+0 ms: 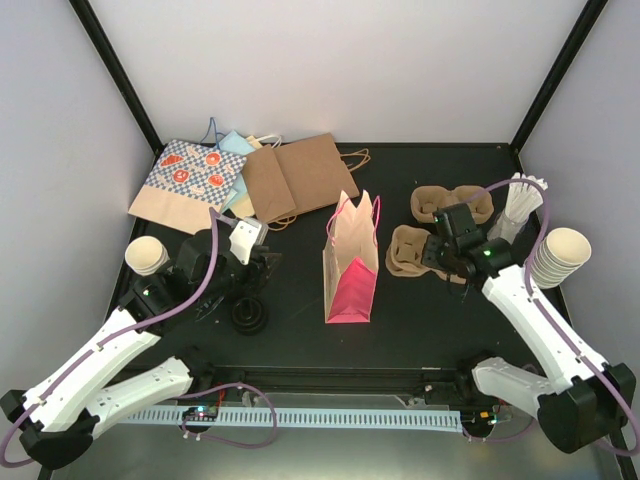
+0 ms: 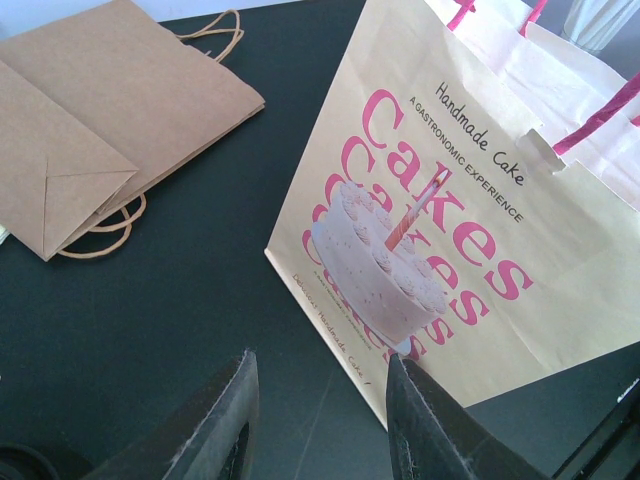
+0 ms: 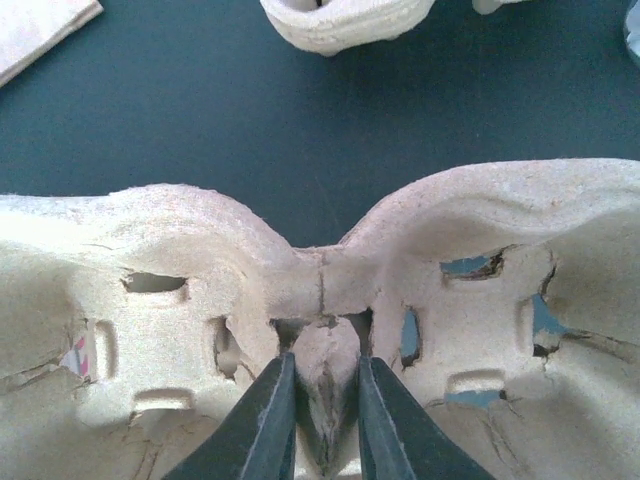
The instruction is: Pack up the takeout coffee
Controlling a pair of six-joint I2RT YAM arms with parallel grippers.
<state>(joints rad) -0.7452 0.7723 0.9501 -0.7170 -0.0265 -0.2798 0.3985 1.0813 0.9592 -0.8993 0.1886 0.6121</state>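
Right gripper (image 3: 322, 345): its dark fingers are nearly together and pinch the raised centre post of a beige moulded-pulp cup carrier (image 3: 480, 260). The carrier's surface is rough and fibrous, with rectangular slots and torn edges in the pocket walls. It is held up above the black table (image 1: 420, 320), to the right of the bag. A second pulp carrier (image 1: 452, 205) of the same make lies just beyond it.

Left gripper (image 2: 322, 375): the jaws stand partly apart with nothing between them. It is well above the table and faces the printed side of an upright cream-and-pink paper gift bag (image 2: 450, 200).

The bag stands at the centre of the table with its mouth open upward. Its long side runs from near to far in the top view, and it has pink cord handles. The legible print reads "Handmade Cake", "A GASTRONOMIC EXPERIENCE" and "Cakes" in large pink letters repeated, over a picture of a frosted cake with one candle. The small pink line along the edge is too fine to read.

Takeout coffee: no capped cream cup can be made out in any view, so its position and axis cannot be told.

Other items:
- Flat brown kraft paper bags (image 1: 295, 175) with twisted handles lie at the far left.
- A blue-checked patterned bag (image 1: 185, 180) lies beside them.
- Stacks of lidless cream cups sit on the right (image 1: 558, 258) and on the left (image 1: 148, 256).
- A stack of black plastic lids (image 1: 250, 315) is near the left arm.
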